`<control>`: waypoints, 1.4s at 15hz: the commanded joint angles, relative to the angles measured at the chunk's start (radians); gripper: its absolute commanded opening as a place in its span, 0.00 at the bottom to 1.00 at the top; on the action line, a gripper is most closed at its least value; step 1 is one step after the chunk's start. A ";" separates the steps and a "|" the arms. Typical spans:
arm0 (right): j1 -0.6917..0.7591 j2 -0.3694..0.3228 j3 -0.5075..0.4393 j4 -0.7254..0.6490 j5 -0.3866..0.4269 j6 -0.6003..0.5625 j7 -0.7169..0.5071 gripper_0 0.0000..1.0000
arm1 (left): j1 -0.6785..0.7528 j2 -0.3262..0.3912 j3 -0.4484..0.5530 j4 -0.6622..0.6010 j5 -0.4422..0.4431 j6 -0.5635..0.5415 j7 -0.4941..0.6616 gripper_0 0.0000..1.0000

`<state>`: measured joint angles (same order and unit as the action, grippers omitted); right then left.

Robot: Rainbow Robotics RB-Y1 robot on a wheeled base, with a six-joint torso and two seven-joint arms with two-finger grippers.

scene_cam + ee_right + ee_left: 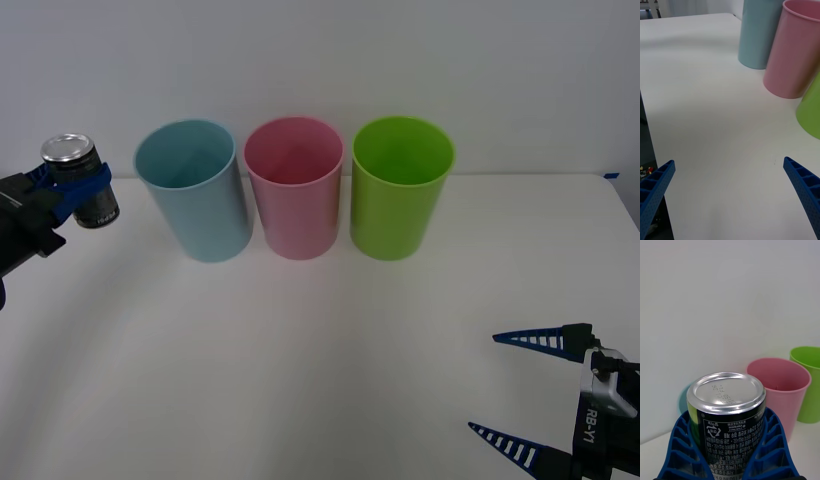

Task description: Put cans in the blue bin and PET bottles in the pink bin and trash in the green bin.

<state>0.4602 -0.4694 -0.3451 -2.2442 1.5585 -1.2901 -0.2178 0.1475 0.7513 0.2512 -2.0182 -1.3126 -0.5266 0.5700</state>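
Fingers of the left hand (75, 190) are clamping the can (80, 181), holding it upside down above the worktop (300, 350), left of the blue bin (197, 188). Its wrist view is revealing the can's silver bottom and printed label. Next are standing the pink bin (295, 185) and the green bin (400, 186). Right hand (510, 390) is hovering near the worktop's front corner, fingers spread wide apart.

A lab-like test space: a bare white table (300, 350) against a plain white wall (400, 50).
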 commanded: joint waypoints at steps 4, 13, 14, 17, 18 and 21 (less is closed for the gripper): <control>0.000 0.000 0.000 0.000 0.000 0.000 0.000 1.00 | -0.123 0.204 -0.199 0.038 0.013 0.238 0.137 0.00; 0.000 0.000 0.000 0.000 0.000 0.000 0.000 1.00 | -0.487 0.247 -0.477 0.334 0.018 0.278 0.186 0.00; 0.000 0.000 0.000 0.000 0.000 0.000 0.000 1.00 | -0.523 0.249 -0.504 0.360 0.021 0.278 0.189 0.00; 0.000 0.000 0.000 0.000 0.000 0.000 0.000 1.00 | -0.634 0.247 -0.599 0.454 0.030 0.278 0.195 0.00; 0.000 0.000 0.000 0.000 0.000 0.000 0.000 1.00 | -0.669 0.247 -0.636 0.490 0.032 0.280 0.192 0.00; 0.000 0.000 0.000 0.000 0.000 0.000 0.000 1.00 | -0.763 0.247 -0.742 0.576 0.062 0.278 0.192 0.00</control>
<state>0.4602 -0.4694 -0.3451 -2.2442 1.5586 -1.2901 -0.2178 -0.5872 0.9987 -0.4614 -1.4677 -1.2634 -0.2479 0.7639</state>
